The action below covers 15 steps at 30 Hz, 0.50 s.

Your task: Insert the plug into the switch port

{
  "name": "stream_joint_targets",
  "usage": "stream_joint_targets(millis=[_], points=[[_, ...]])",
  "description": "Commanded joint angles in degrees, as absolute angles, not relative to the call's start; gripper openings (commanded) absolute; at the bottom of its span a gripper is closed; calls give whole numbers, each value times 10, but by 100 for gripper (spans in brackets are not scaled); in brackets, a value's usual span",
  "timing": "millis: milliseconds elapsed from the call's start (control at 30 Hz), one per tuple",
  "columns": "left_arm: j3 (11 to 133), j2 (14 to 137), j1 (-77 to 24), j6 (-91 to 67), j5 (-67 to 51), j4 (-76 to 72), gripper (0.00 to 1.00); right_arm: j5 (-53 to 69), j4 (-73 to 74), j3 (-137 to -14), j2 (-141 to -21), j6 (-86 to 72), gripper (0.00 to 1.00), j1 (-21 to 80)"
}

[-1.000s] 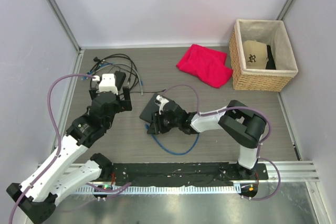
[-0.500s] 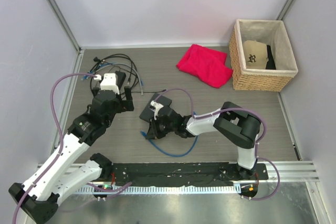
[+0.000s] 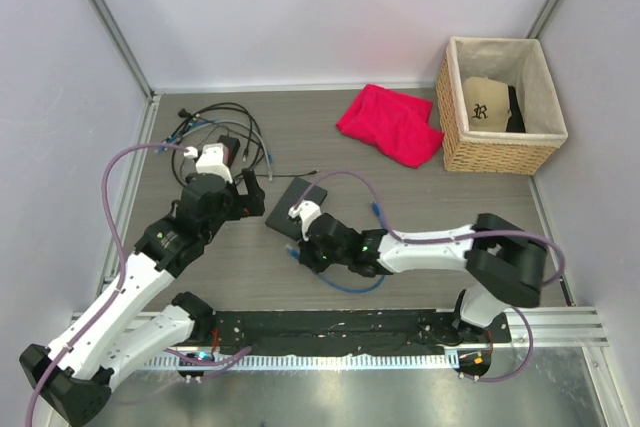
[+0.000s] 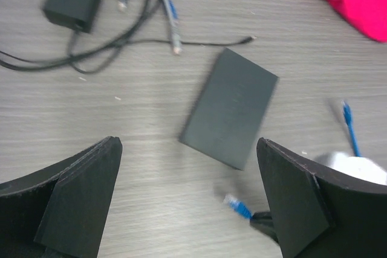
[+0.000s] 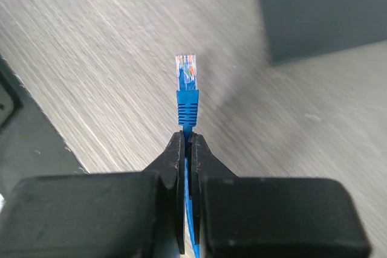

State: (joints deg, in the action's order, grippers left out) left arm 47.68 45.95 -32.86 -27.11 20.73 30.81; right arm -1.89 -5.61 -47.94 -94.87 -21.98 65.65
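Found the right gripper [image 5: 186,140] pinched together on the blue cable [image 3: 345,287] just behind the plug [image 5: 186,74], with the clear tip standing out beyond the fingers and in line with them. Found the switch [image 4: 230,107] lying flat on the table [image 3: 420,192], just beside that gripper and on its far side in the top view. In the right wrist view, placed it ahead and off to the right of the plug, with the tip pointing past its near corner at bare wood rather than at any edge. Read the switch's long axis as running slantwise, near-left to far-right in the top view, with a short end turned toward the plug. Could not make out sockets on any edge; made out only a plain dark side, blurred. Saw the left gripper [image 4: 188,149] spread wide and holding nothing, hanging over the table to the switch's left, near it but apart. Judged the right arm the nearer, and the only one with the plug in hand. Judged the next move to call for bringing the plug round to one long edge and squaring it across the long axis before any push; reckoned on a slanted approach shoving the thin box along the table.
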Motion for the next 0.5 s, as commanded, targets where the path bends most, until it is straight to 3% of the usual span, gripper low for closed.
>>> stream_joint_targets(millis=[0, 233, 467], points=[[446, 440, -325, -360, 143, 271, 100, -178, -37, -441, -847, -114, 1, 657], [385, 493, -325, -467, -19, 122, 100, -236, -109, -370, -780, -44, 1, 657], [338, 571, -339, -548, -42, -28, 96, -220, -193, -321, -744, -41, 1, 654]])
